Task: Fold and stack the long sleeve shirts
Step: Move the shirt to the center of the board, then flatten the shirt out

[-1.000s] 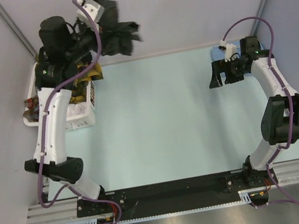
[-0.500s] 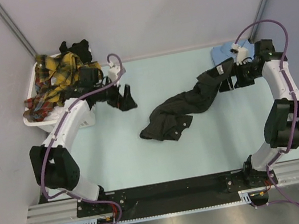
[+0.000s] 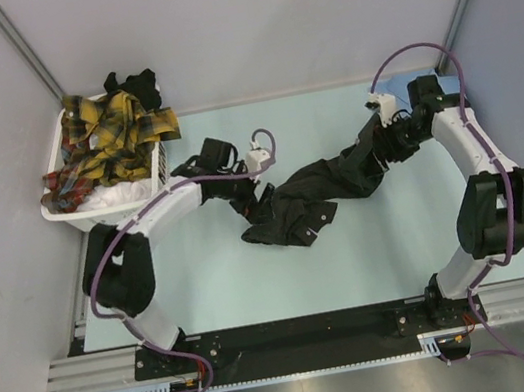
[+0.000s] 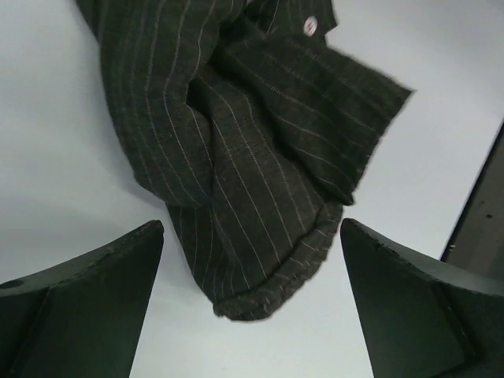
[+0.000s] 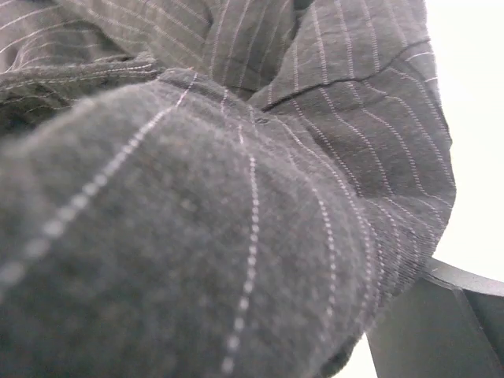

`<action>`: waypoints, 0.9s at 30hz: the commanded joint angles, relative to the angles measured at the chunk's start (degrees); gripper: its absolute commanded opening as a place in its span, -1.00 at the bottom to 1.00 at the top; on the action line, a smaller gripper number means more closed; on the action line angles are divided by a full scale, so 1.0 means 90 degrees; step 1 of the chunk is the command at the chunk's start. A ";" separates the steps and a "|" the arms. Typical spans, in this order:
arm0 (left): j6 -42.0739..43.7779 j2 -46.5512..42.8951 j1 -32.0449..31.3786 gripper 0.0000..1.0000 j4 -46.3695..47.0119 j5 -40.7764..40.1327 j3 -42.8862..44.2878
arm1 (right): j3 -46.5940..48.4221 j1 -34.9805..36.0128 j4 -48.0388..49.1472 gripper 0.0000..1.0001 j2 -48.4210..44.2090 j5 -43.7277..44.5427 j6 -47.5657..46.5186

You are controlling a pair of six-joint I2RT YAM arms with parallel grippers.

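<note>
Pinstriped shirt crumpled on table — pale button showing.

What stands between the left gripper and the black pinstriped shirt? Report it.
Nothing visible. The open left gripper hangs right over a crumpled edge of the pinstriped shirt, a finger on either side.

Both arms have white links, black joints and 1 purple cable each. The left gripper has dark wedge fingers.
</note>
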 commanded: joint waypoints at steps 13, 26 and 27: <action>0.0994 -0.0280 0.1251 -1.00 -0.2122 0.0515 0.1222 | 0.0934 -0.2063 0.0186 0.77 0.0161 -0.0025 0.0777; 0.1194 -0.0126 0.1867 -0.70 -0.2195 -0.0334 0.0764 | -0.0101 -0.2464 -0.2577 0.71 0.1234 0.2301 -0.2974; 0.1066 -0.0038 0.1858 -0.70 -0.1971 -0.0286 0.0803 | -0.0121 -0.2474 -0.2734 0.68 0.1361 0.2340 -0.3091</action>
